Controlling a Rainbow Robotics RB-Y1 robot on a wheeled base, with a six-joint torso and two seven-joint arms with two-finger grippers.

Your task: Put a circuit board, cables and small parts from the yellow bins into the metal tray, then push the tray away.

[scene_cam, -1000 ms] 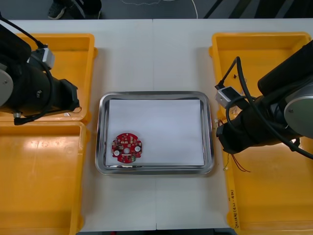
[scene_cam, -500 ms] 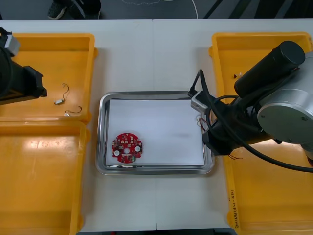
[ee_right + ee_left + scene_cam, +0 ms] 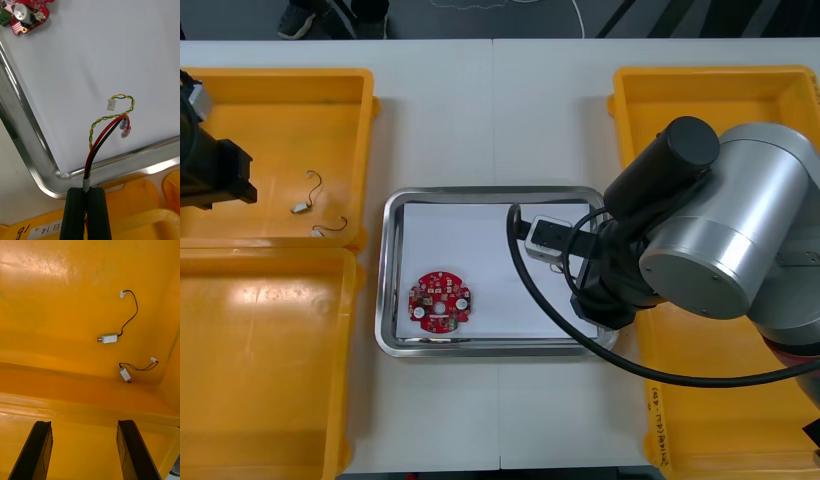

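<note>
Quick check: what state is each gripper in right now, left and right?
Left gripper: open, empty, above a yellow bin.
Right gripper: shut on the red and yellow cable, over the metal tray.

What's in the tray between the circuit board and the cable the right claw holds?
Nothing: the right wrist view shows bare tray floor from circuit board to the cable in the right claw. Left claw hovers over a yellow bin.

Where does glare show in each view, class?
Front view: glare patches in the near left yellow bin. Right wrist view: metal tray rim gleams near the right gripper, shut on a cable. Left wrist view: sheen on the far left bin beyond the open left gripper.
</note>
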